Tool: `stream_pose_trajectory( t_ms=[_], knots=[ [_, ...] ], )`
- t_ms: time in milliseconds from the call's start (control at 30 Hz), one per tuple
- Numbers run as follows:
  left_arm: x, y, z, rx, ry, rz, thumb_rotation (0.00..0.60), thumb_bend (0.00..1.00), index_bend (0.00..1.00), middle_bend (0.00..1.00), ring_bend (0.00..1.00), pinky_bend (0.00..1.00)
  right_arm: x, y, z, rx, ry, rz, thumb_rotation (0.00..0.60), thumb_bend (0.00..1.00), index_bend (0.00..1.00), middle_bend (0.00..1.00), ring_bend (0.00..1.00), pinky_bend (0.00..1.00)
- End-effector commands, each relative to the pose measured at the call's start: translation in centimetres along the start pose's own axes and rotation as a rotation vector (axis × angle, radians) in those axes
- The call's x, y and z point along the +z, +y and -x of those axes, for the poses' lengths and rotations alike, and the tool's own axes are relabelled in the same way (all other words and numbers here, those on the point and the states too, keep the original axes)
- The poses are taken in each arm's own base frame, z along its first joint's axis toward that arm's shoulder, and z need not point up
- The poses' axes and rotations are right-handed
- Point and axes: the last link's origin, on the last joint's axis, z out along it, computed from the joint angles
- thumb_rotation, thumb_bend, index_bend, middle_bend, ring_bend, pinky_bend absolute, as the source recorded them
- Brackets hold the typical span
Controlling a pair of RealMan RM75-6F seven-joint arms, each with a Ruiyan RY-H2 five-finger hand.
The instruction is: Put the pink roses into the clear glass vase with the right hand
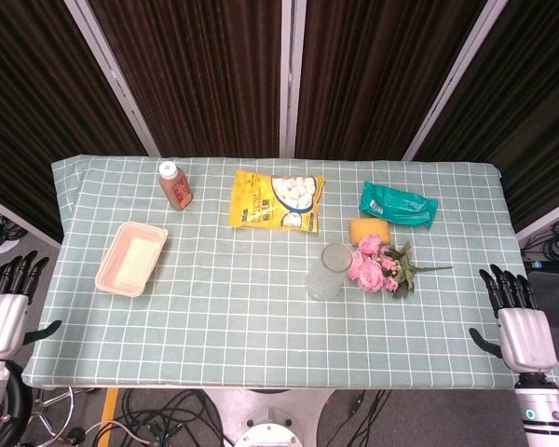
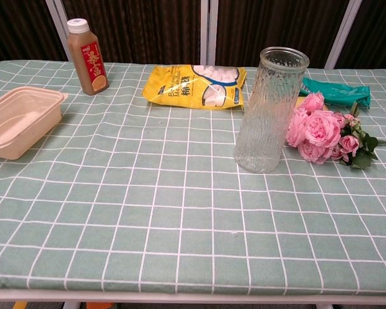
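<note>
The pink roses (image 1: 376, 265) (image 2: 321, 132) lie flat on the checked cloth, blooms to the left, stem pointing right. Just left of them the clear glass vase (image 1: 328, 271) (image 2: 270, 109) stands upright and empty, close to the blooms. My right hand (image 1: 519, 324) hangs off the table's right front corner, fingers spread, holding nothing, well right of the roses. At the left front corner, beyond the table edge, my left hand (image 1: 5, 304) is also open and empty. Neither hand shows in the chest view.
A yellow sponge (image 1: 369, 230) sits behind the roses and a teal packet (image 1: 397, 203) (image 2: 338, 91) behind that. A yellow snack bag (image 1: 276, 199) (image 2: 196, 85), a brown bottle (image 1: 175, 184) (image 2: 87, 56) and a beige open box (image 1: 131, 258) (image 2: 19, 119) lie further left.
</note>
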Motion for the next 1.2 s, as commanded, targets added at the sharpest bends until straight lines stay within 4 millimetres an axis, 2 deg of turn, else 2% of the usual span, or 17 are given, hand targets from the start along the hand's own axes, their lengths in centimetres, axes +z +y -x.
stream_pose_trajectory(
  t_ms=[33, 267, 433, 633, 833, 1000, 1200],
  knots=[
    [-0.2, -0.2, 0.2, -0.006, -0.009, -0.011, 0.600, 0.09, 0.07, 0.00, 0.00, 0.11, 0.2, 0.1, 0.3, 0.012, -0.017, 0.004, 0.600, 0.09, 0.00, 0.00, 0.00, 0.00],
    [-0.2, -0.1, 0.3, -0.004, -0.017, -0.005, 0.600, 0.09, 0.07, 0.00, 0.00, 0.11, 1.8, 0.4, 0.9, 0.000, -0.068, 0.033, 0.600, 0.09, 0.00, 0.00, 0.00, 0.00],
    [-0.2, 0.0, 0.3, 0.000, -0.023, 0.008, 0.600, 0.09, 0.07, 0.00, 0.00, 0.11, 3.7, -0.4, 1.7, -0.006, -0.107, 0.041, 0.600, 0.10, 0.00, 0.00, 0.00, 0.00],
    [-0.4, -0.6, 0.6, 0.027, -0.038, -0.004, 0.600, 0.09, 0.07, 0.00, 0.00, 0.11, 7.1, -3.0, 3.2, -0.010, -0.138, -0.012, 0.600, 0.10, 0.00, 0.00, 0.00, 0.00],
    [-0.7, -1.5, 0.6, 0.018, -0.037, -0.017, 0.600, 0.09, 0.07, 0.00, 0.00, 0.11, 11.0, -6.6, 5.0, -0.028, -0.211, -0.069, 0.600, 0.10, 0.00, 0.00, 0.00, 0.00],
    [-0.8, -1.9, 0.7, 0.003, -0.031, -0.013, 0.600, 0.09, 0.07, 0.00, 0.00, 0.11, 12.5, -8.6, 6.6, -0.026, -0.283, -0.092, 0.600, 0.10, 0.00, 0.00, 0.00, 0.00],
    [-0.9, -1.7, 0.7, -0.008, -0.021, 0.010, 0.600, 0.09, 0.07, 0.00, 0.00, 0.11, 14.0, -10.0, 7.6, -0.044, -0.314, -0.104, 0.600, 0.10, 0.00, 0.00, 0.00, 0.00]
  ],
)
